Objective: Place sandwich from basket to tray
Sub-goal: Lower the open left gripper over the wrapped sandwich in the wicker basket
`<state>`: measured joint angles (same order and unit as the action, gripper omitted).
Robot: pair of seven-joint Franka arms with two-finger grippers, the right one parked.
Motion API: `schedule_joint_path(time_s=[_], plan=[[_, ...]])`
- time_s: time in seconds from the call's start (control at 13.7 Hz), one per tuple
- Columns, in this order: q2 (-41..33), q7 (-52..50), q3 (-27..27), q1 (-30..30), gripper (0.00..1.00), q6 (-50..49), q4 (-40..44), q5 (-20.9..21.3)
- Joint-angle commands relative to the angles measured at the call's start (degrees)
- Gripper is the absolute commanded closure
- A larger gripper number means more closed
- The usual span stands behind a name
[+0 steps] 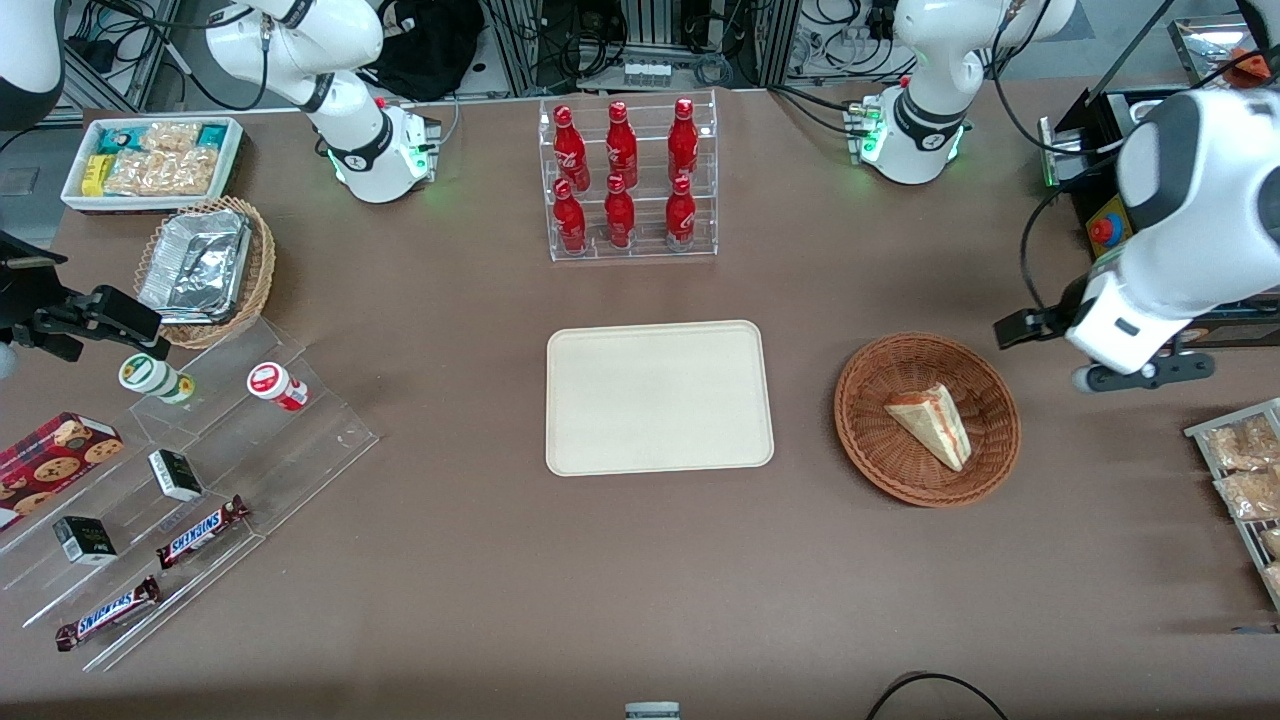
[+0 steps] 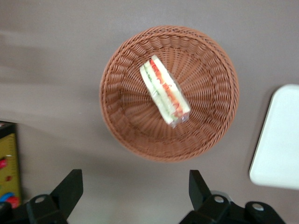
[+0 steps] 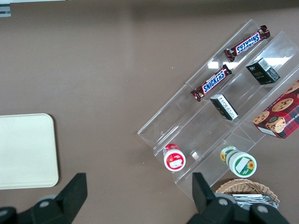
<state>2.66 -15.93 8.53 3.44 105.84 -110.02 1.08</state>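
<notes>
The sandwich [image 1: 932,422] [image 2: 164,95], a pale wedge with red, white and green layers, lies inside the round reddish-brown basket [image 1: 862,400] [image 2: 117,107]. Beside the basket, toward the parked arm's end, the cream tray [image 1: 658,396] [image 2: 278,140] [image 3: 25,149] lies flat with nothing on it. My gripper [image 1: 1022,328] [image 2: 134,186] hangs well above the table, just off the basket's rim toward the working arm's end. It is open, with only bare table showing between its black fingers [image 2: 70,189].
A clear rack of red bottles [image 1: 630,180] stands farther from the front camera than the tray. A clear stepped shelf [image 1: 200,470] with candy bars and jars, a foil-tray basket [image 1: 205,270] and a white snack bin [image 1: 150,160] sit toward the parked arm's end. Snack packets [image 1: 1245,470] lie near my arm.
</notes>
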Motion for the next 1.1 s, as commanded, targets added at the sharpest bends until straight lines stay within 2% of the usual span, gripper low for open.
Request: schedule_joint_path(time_s=[0.0, 0.29, 0.51, 0.88, 1.02], plan=[[-1.79, -9.61, 1.84, 0.52, 0.0, 9.43, -7.82, -0.02], [-1.17, -22.02, 2.98, 0.52, 0.0, 21.14, -15.13, -0.02], [2.68, -31.15, 3.25, 0.52, 0.0, 27.21, -16.2, -0.02], [9.01, -31.8, 4.56, 0.43, 0.0, 33.28, -16.11, 0.15], [10.34, -31.62, 4.56, 0.52, 0.0, 33.56, -16.11, 2.24]])
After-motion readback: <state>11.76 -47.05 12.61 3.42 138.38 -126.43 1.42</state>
